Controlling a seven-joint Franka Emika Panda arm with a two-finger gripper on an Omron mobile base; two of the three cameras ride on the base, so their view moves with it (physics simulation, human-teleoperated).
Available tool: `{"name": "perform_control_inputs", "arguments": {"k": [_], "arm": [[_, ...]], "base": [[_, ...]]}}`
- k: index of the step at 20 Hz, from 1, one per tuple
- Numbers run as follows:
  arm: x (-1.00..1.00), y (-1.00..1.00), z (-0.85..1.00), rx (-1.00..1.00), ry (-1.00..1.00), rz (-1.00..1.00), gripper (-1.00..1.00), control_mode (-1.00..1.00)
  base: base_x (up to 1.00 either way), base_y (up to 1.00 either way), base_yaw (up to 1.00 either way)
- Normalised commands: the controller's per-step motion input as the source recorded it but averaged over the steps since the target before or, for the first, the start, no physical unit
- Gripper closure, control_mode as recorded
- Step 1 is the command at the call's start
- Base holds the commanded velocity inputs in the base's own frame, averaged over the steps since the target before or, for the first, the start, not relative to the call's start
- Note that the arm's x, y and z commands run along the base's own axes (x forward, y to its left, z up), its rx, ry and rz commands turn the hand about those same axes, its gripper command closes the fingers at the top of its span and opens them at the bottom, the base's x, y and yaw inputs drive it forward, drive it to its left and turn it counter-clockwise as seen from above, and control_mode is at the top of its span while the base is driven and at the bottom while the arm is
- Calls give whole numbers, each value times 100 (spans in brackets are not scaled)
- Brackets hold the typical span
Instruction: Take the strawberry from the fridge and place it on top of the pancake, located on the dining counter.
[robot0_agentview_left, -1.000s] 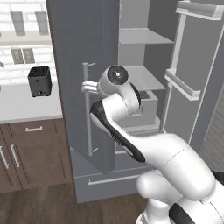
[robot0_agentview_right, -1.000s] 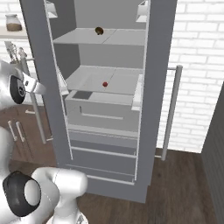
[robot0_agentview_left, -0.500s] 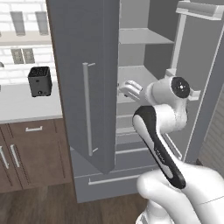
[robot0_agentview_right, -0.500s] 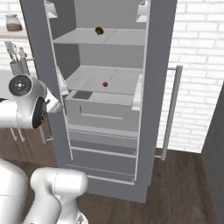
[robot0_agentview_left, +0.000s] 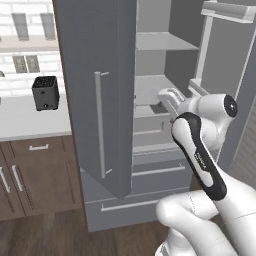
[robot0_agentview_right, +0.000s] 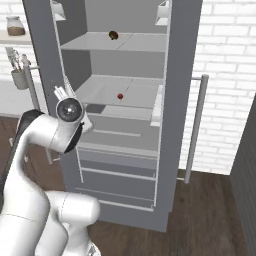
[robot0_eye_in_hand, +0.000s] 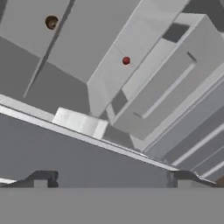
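From the left base camera, the fridge (robot0_agentview_left: 150, 125) stands open, one grey door swung toward the viewer, and the gripper (robot0_agentview_left: 169, 96) sits at its mouth around 3 o'clock, fingers spread, holding nothing. A toaster (robot0_agentview_left: 45, 93) rests on the counter at 9 o'clock.

Right base: the strawberry (robot0_agentview_right: 120, 96) lies on the middle shelf near centre; a brown item (robot0_agentview_right: 113, 35) sits on the shelf above, at 12 o'clock.

Hand camera: the strawberry (robot0_eye_in_hand: 126, 61) shows at 12 o'clock, well apart from the wide-set fingertips (robot0_eye_in_hand: 41, 179).
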Motion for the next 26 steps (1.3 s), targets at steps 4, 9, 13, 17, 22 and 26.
{"name": "perform_control_inputs", "arguments": {"k": [4, 9, 13, 17, 22, 26], "arm": [[81, 0, 0, 26, 7, 0, -100, -100], [49, 0, 0, 26, 1, 5, -100, -100], [45, 1, 0, 21, 1, 9, -100, -100], [35, 16, 0, 17, 1, 12, -100, -100], [7, 35, 0, 10, 0, 21, -100, -100], [0, 46, -10, 1, 0, 26, -100, -100]], "base": [[0, 0, 0], [0, 0, 0], [0, 0, 0], [0, 0, 0], [0, 0, 0], [0, 0, 0]]}}
